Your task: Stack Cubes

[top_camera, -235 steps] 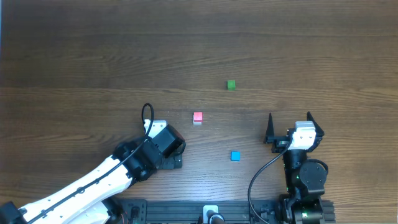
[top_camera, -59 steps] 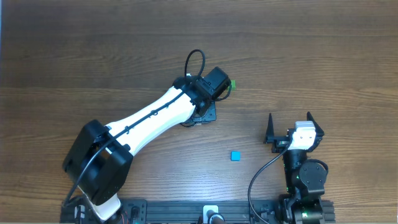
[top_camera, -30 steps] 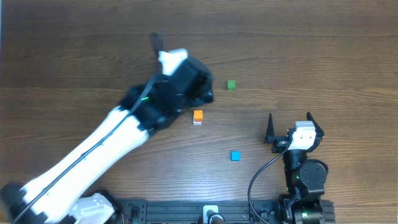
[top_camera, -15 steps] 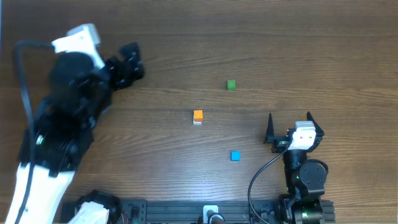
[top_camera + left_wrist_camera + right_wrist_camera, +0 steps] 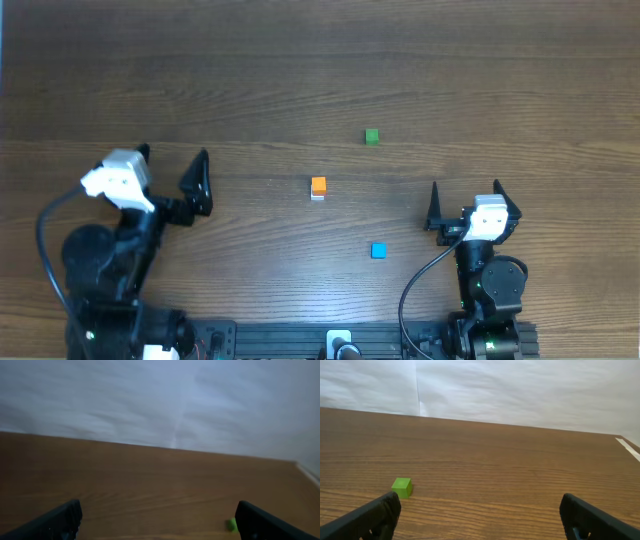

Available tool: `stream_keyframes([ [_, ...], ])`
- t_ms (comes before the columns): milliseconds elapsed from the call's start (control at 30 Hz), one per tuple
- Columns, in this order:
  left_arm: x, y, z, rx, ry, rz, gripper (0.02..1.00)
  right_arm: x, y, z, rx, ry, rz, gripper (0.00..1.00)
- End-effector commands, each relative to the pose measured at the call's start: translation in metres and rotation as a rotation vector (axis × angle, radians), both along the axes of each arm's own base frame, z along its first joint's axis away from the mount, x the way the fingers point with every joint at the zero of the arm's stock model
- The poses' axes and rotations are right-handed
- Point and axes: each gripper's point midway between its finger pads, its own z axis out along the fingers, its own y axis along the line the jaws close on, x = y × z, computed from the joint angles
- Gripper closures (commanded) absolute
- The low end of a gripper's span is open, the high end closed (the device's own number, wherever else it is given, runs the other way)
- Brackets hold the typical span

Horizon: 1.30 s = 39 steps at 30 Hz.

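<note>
The brown wooden counter carries an orange cube stacked on a pink cube and a pale cube near its middle. A green cube sits farther out and to the right of the stack, and a blue cube lies nearer the arm bases, both well apart from the stack. The left fingers are spread wide and hold nothing, well to the left of the stack, while the right fingers are likewise spread and unloaded, to the right of the blue cube.

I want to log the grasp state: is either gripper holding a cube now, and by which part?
Nothing is held. The left gripper and the right gripper are both open and empty.
</note>
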Motion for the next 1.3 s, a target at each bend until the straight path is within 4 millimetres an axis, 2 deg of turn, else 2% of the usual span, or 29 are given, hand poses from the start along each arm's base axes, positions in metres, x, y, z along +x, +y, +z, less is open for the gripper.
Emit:
stream_keyframes([
  [33, -0.013, 0.000, -0.032, 0.168, -0.052, -0.048, 0.038, 0.000, 0.000, -0.003, -0.001, 0.001, 0.002, 0.009],
  [67, -0.015, 0.003, -0.044, 0.197, -0.062, -0.039, 0.040, 0.000, 0.000, -0.003, -0.001, 0.001, 0.002, 0.007],
  [167, -0.015, 0.006, -0.053, 0.200, -0.113, -0.025, 0.038, 0.000, 0.000, -0.003, -0.001, 0.001, 0.002, 0.007],
  [433, -0.016, 0.002, -0.055, 0.205, -0.265, -0.029, 0.020, 0.000, 0.000, -0.003, -0.001, 0.001, 0.002, 0.009],
  [600, -0.017, 0.005, -0.056, 0.209, -0.289, -0.014, 0.020, 0.000, 0.000, -0.003, -0.001, 0.001, 0.002, 0.009],
  [900, -0.016, 0.005, -0.083, 0.202, -0.199, -0.028, 0.020, 0.000, 0.000, -0.003, -0.001, 0.001, 0.002, 0.009],
  [1067, -0.018, -0.002, -0.111, 0.191, -0.086, -0.066, 0.018, 0.000, 0.000, -0.003, -0.001, 0.001, 0.002, 0.007],
  [1300, -0.018, -0.003, -0.109, 0.191, -0.093, -0.070, 0.018, 0.000, 0.000, -0.003, -0.001, 0.001, 0.002, 0.007],
])
